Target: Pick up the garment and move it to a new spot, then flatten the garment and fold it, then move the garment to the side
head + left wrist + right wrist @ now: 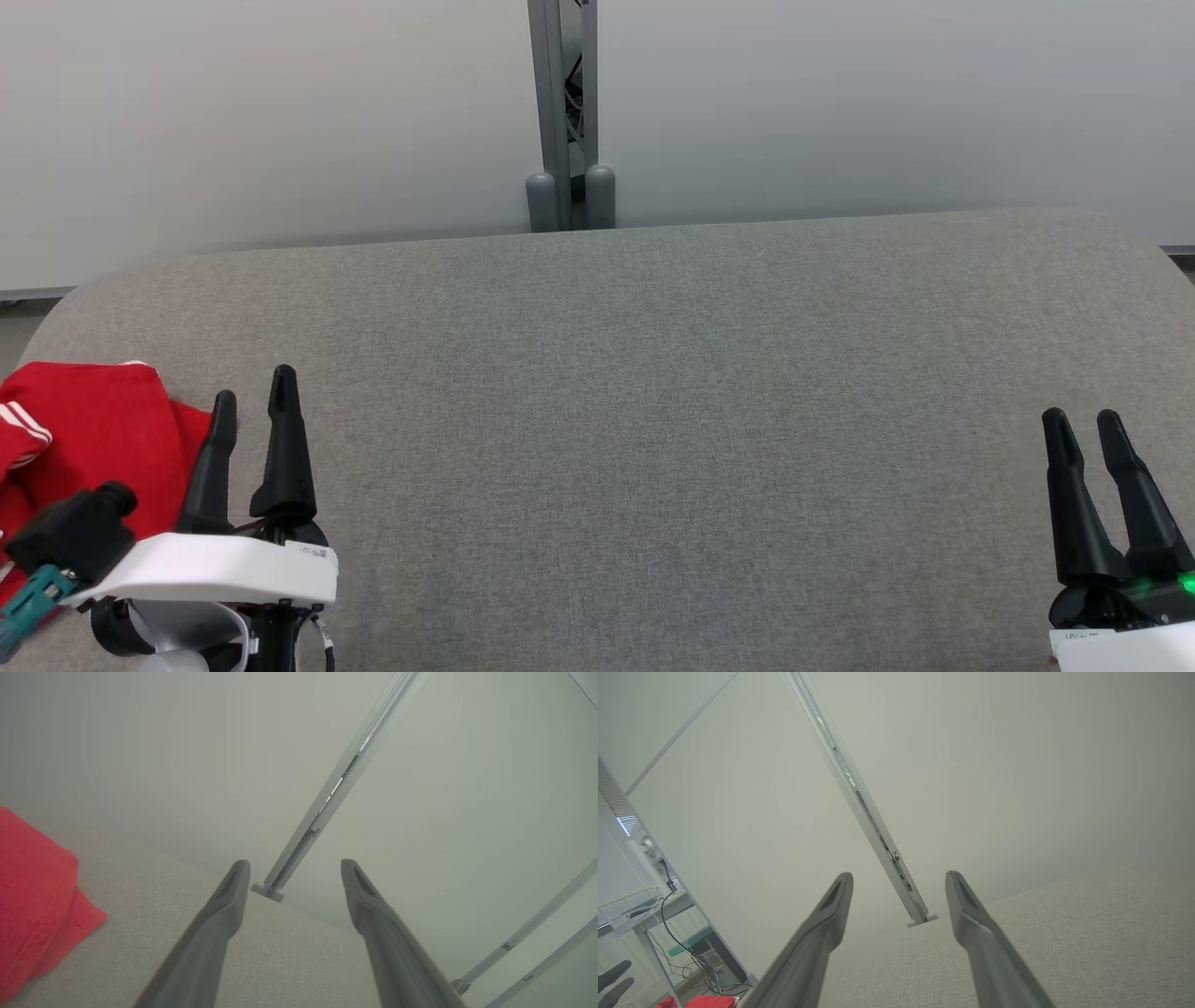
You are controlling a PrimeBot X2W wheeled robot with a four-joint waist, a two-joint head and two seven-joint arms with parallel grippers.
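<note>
As garment (pixel 93 420) sits near surface (pixel 653 420) edge, a lone tug could drop it; left gripper (pixel 254 385), right gripper (pixel 1081 415) parted, empty.

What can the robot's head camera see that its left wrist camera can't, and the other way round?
Head view extras: the right gripper, open at the lower right, and white stripes on the red garment. Left wrist view extras: two more slim rails at its lower right. Shared: the garment lying to the left of the open left gripper, the grey padded surface, the metal post and the pale wall.
</note>
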